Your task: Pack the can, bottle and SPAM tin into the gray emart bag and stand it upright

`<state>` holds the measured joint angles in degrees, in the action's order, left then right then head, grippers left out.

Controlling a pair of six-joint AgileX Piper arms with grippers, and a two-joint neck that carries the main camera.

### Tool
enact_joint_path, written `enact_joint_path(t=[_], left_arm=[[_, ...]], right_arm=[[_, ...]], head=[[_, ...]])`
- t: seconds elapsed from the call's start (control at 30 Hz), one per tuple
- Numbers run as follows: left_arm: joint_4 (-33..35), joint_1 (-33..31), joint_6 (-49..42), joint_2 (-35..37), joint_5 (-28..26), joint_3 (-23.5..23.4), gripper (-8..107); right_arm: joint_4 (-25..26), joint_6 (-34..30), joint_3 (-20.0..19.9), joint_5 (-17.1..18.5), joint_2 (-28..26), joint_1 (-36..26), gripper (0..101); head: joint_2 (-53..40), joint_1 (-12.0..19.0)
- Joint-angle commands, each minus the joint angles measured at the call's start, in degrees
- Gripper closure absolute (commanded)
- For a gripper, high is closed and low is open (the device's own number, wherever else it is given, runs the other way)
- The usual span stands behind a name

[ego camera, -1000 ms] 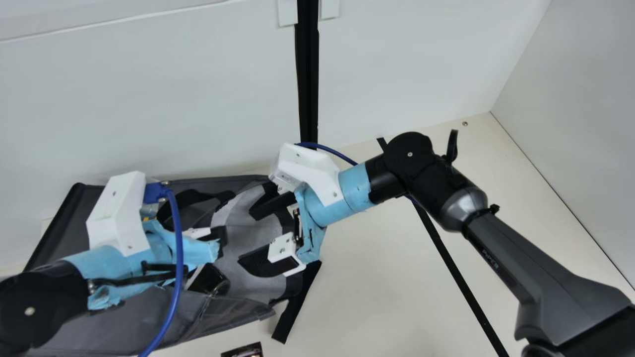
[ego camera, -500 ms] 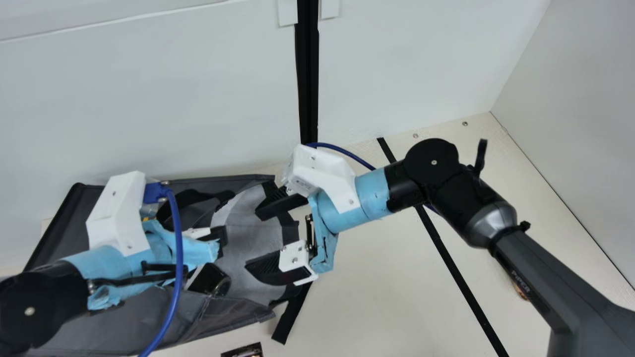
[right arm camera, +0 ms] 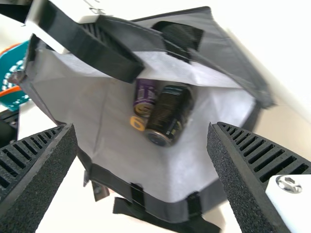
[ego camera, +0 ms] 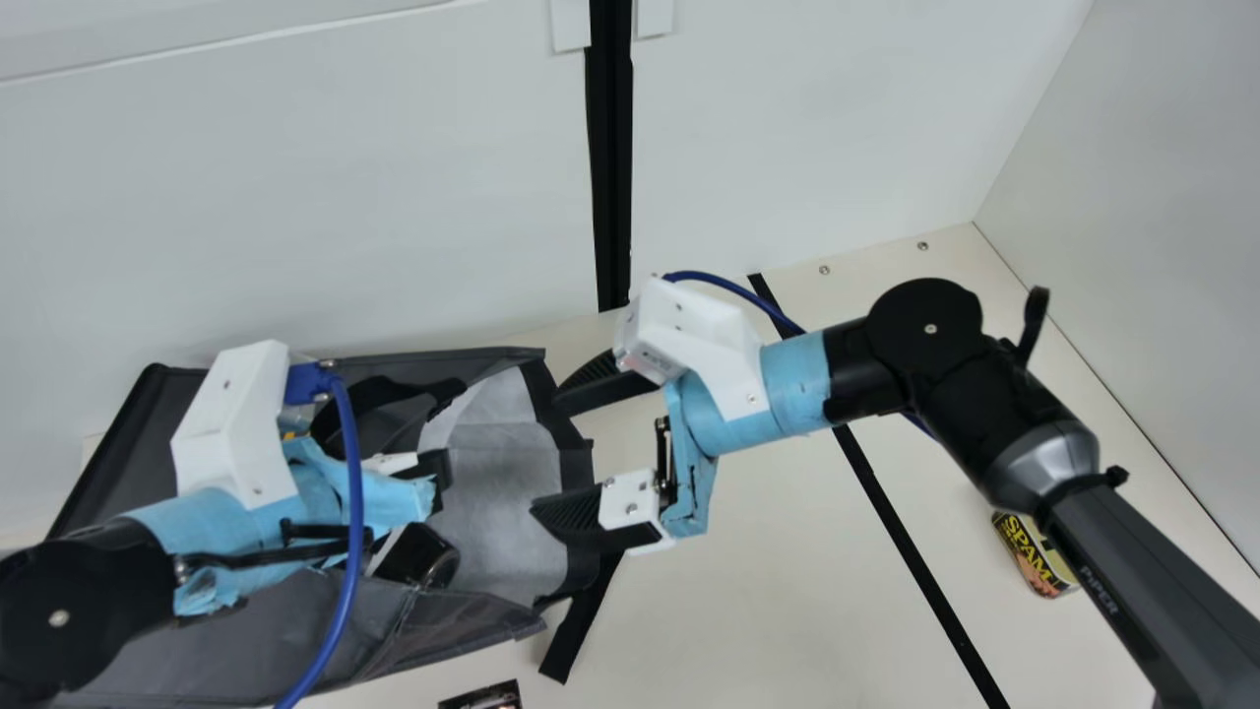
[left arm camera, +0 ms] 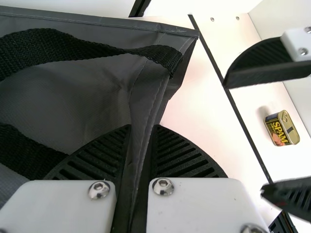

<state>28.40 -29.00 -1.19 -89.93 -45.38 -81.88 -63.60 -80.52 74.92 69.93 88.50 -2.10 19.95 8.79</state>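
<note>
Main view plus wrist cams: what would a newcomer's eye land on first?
Probably the gray emart bag, lying open at the main view's lower left, its edge pinched in the left claw. Next, inside it in the right wrist view, a purple can beside a dark bottle. Then the SPAM tin, out on the table at the main view's right.

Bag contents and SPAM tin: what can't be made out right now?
- SPAM tin, main view: one end behind the right arm.
- Gray bag, main view: middle behind the left arm.
- Purple can, right wrist view: far end hidden by the bag.
- Dark item, main view: cut off by the bottom edge.
</note>
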Motion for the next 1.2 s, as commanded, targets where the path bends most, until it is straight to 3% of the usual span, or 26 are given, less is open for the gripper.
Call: enact_joint_path(t=[0.0,0.43,1.17], left_arm=[[0.00,0.00,0.00,0.00,0.00,0.00,107],[0.00,0.00,0.00,0.00,0.00,0.00,107],[0.00,0.00,0.00,0.00,0.00,0.00,107]], right_arm=[[0.37,0.04,0.15,-0.03,-0.41,-1.40,6],[3.65,3.48,2.38,-0.03,-3.71,-11.74,6],[13.64,11.16,7.50,-0.03,-9.84,-33.33,6]], head=[[0.05,1.21],[0.05,1.21],[0.05,1.21]])
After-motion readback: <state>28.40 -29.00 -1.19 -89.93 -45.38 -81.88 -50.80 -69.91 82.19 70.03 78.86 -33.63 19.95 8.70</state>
